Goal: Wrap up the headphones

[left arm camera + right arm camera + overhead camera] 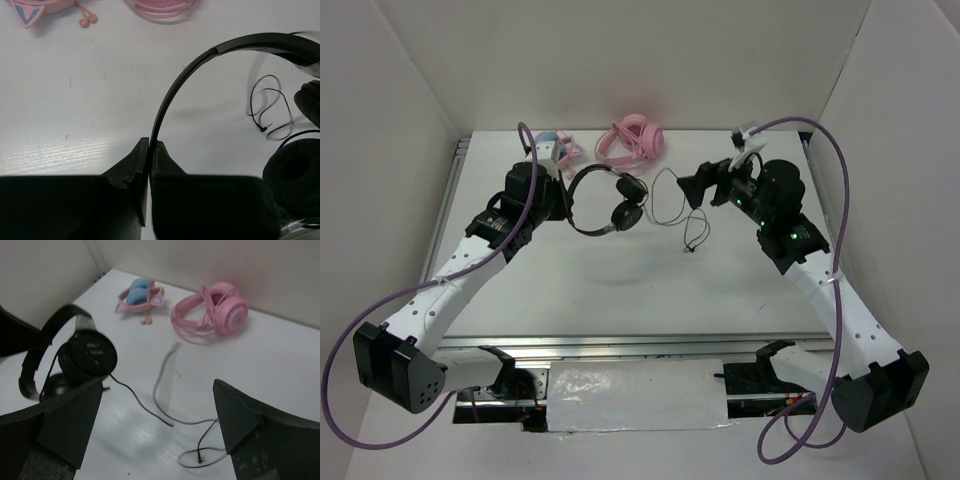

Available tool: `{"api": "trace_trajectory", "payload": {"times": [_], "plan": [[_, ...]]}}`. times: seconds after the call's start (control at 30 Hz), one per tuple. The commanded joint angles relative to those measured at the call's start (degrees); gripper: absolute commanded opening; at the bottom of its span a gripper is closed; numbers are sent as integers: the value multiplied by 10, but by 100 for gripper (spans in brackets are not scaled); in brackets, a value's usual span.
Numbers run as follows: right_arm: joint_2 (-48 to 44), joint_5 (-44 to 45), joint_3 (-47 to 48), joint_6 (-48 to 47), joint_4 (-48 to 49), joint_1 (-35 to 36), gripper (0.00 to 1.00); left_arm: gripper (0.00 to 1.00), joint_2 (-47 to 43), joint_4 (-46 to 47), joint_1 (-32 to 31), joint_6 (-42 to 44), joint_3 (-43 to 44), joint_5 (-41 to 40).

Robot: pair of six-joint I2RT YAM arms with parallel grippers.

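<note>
Headphones [625, 213], small and black, are seen at the far left-centre of the white bench [620, 290]. They are held by the thin headband [170, 95], on which the left pincer [150, 146] is clamped tight. The two round earcups are found just right of that pincer; whether they touch the bench cannot be told. The thin cable [145, 404] is trailed rightward in loose loops over the bench, with its plug [199, 460] lying free. The right pincer [157, 385] is held near those loops with its fingers spread wide, and nothing is gripped by it. At the far edge an all-pink headset [632, 140] and a pink headset with blue earcups [552, 145] are seen
</note>
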Motion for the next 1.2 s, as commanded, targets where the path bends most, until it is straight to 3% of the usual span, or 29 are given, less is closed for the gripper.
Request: {"api": "trace_trajectory", "payload": {"times": [0.0,0.03,0.13,0.17,0.23,0.33,0.47,0.6,0.73,0.87,0.97,1.17], "plan": [[-52,-20,-80,18,-8,1,100,0,2,32,15,-27,8,38],[-61,-14,-93,22,5,0,100,0,2,37,19,-25,5,45],[-84,18,-103,11,10,4,82,0,4,40,24,-31,3,47],[-87,26,-101,10,14,6,58,0,4,40,26,-35,2,48],[-98,36,-99,0,9,13,54,0,5,56,31,-38,-6,67],[-99,33,-108,-21,-3,27,85,0,12,65,43,-44,-5,103],[-95,43,-136,-71,-21,42,100,0,23,62,59,-51,9,125],[-117,27,-242,-113,45,50,100,0,17,65,72,-56,36,133],[-103,-14,-310,-153,209,46,100,0,16,46,83,-55,104,139],[-13,-99,-256,-196,207,48,100,0,22,19,85,-58,201,146],[65,-114,-192,-228,170,63,100,0,40,-29,84,-56,294,133],[225,-123,-100,-233,253,94,100,0,84,-76,88,-58,449,109]]}}
